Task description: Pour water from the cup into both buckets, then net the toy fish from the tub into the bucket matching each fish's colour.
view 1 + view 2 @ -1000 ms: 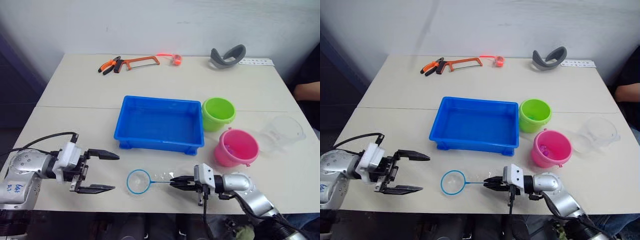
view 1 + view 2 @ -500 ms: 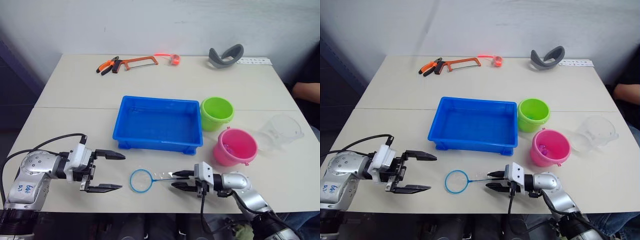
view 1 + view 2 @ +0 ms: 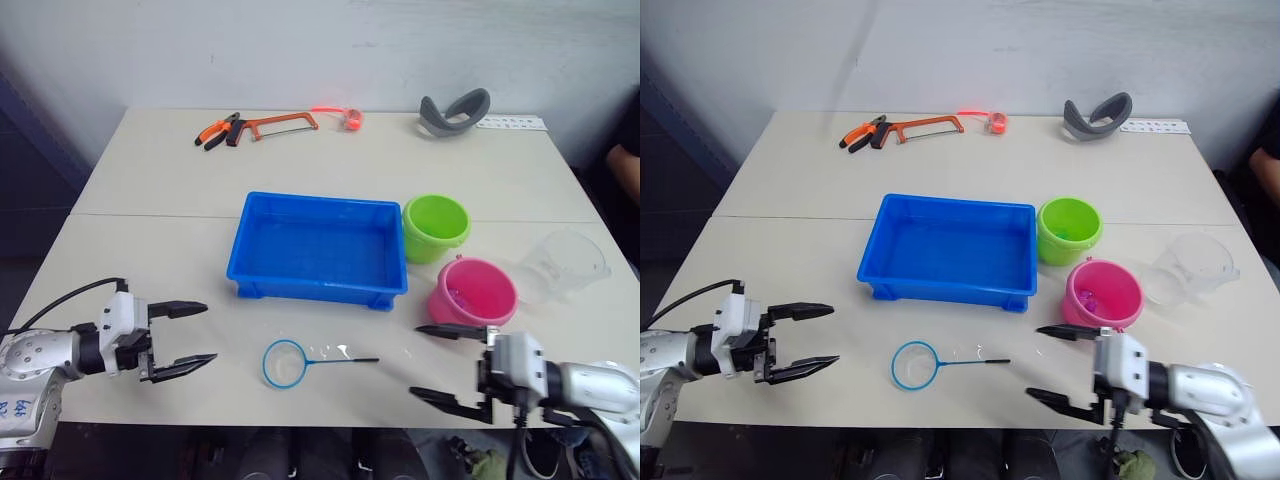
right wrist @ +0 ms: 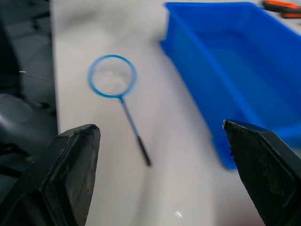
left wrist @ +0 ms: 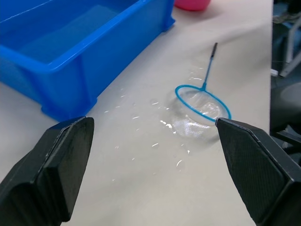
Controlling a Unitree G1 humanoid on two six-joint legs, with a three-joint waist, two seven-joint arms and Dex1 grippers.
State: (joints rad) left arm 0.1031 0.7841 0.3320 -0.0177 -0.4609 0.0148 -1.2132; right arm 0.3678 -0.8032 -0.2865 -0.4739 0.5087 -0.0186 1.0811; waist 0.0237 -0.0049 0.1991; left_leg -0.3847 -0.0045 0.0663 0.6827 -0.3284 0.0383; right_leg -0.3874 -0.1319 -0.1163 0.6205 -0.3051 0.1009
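The blue tub (image 3: 318, 247) sits mid-table with the green bucket (image 3: 436, 227) just off its right end, the pink bucket (image 3: 473, 294) nearer the front, and the clear cup (image 3: 572, 262) further right. The left gripper (image 3: 183, 339) and right gripper (image 3: 447, 362) hang at the front edge, both spread wide and empty. Between them, apart from both, the net (image 3: 287, 362) lies flat among water drops, handle toward the right gripper.

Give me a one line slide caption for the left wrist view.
Open left hand faces the net lying flat on the wet table, beside the blue tub.
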